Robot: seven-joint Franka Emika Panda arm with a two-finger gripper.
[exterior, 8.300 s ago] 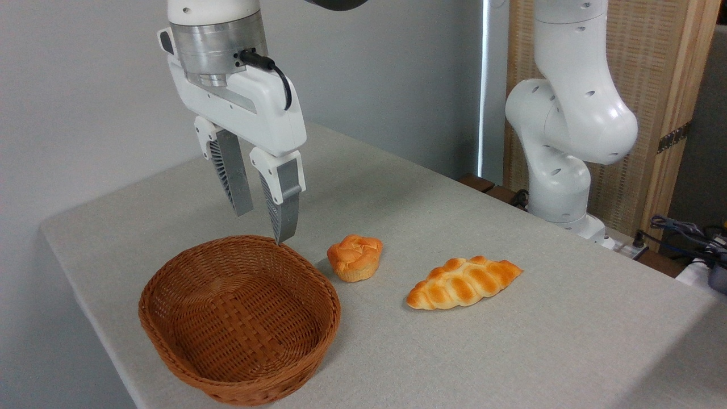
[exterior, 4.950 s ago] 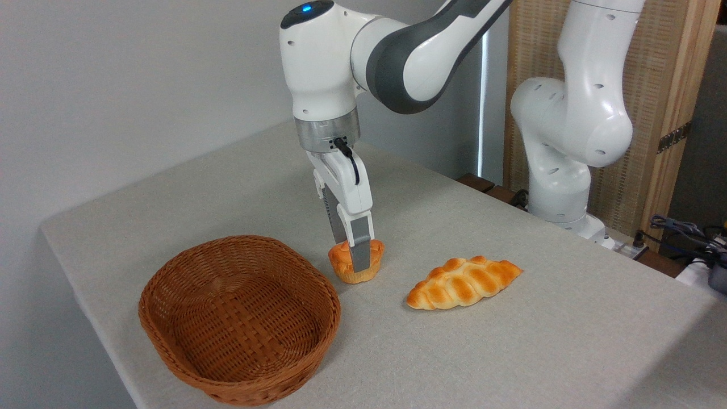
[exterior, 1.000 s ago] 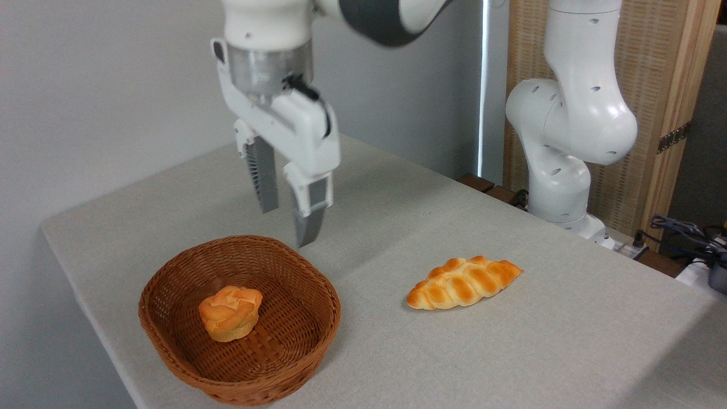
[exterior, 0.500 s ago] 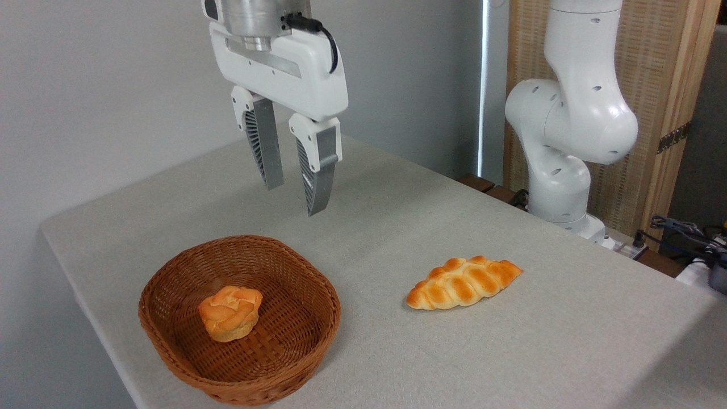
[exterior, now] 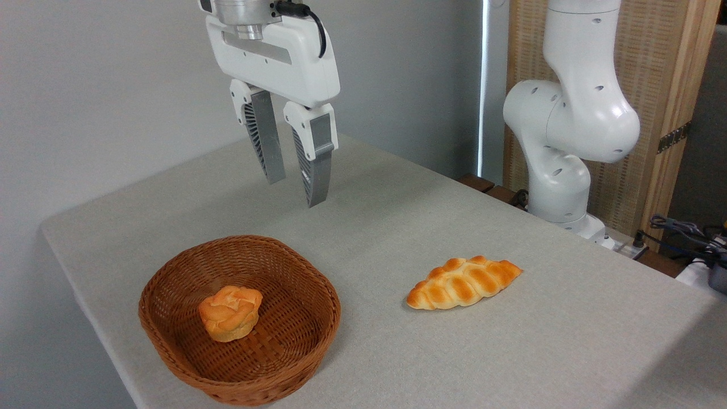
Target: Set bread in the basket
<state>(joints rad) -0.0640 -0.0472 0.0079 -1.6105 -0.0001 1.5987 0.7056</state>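
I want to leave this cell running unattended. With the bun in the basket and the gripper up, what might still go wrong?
The basket sits near the table's left edge, so a nudge might tip it off. The braided loaf lies loose on the cloth; a repeat run might grab it instead. The muffin-shaped bun itself looks settled, and the open gripper hangs well clear.

- One fixed camera looks from the front, slightly above, at my tabletop (exterior: 397, 238).
- It stands quite near; my base (exterior: 559, 187) is behind, right.
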